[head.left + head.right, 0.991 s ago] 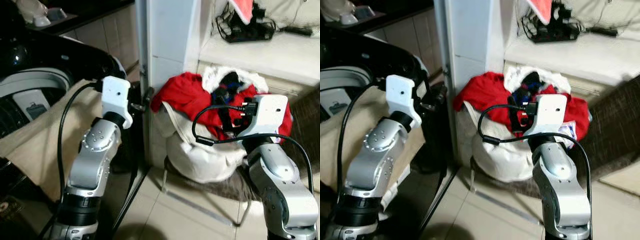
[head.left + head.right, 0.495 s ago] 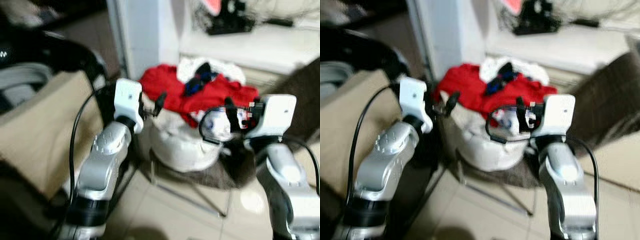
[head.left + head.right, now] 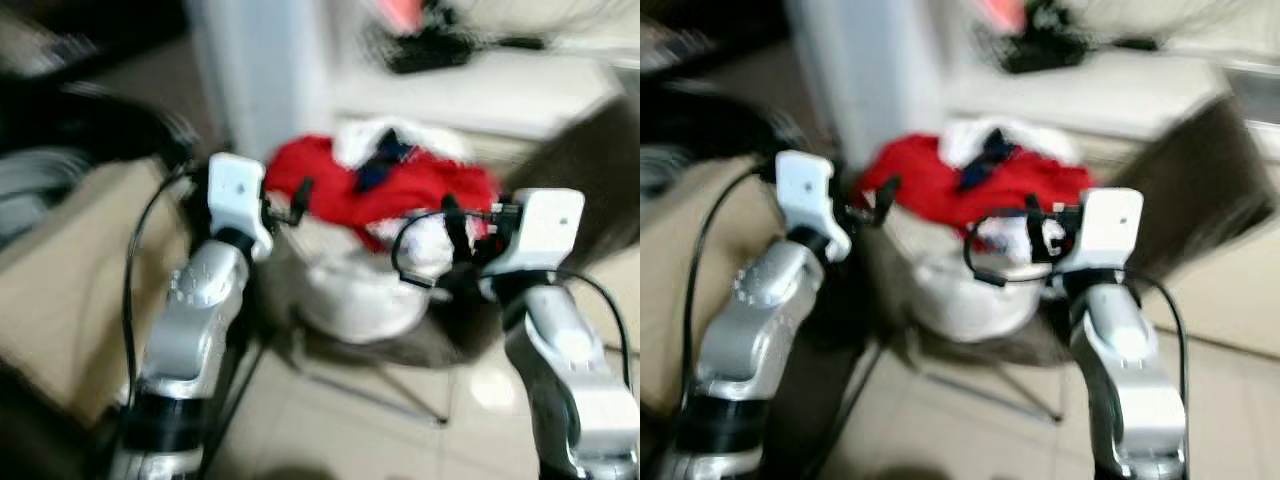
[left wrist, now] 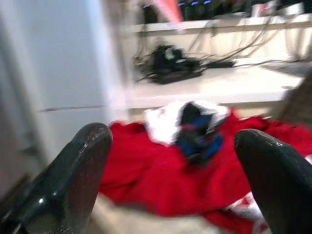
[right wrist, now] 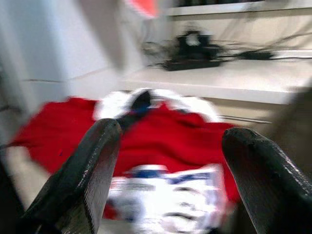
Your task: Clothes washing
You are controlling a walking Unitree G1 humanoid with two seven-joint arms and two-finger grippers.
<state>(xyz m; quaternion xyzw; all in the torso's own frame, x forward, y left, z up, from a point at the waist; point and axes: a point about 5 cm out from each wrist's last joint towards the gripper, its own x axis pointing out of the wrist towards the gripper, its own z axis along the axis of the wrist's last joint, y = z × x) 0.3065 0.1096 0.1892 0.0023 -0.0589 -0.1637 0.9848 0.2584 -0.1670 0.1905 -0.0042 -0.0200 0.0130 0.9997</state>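
Both head views are smeared by motion blur across the whole frame, worst toward the upper edges and the left side, where shapes dissolve into streaks. Lighting is soft, even indoor light, with a pale glare patch on the floor tiles (image 3: 490, 388) at lower right. The upper left corner falls into deep shadow. In the wrist views the black fingers (image 4: 73, 180) are close and soft-edged, and the red clothes (image 5: 175, 139) behind them are blurred.

Red cloth (image 3: 400, 190) soft, matt; floor tiles (image 3: 330, 430) glossy
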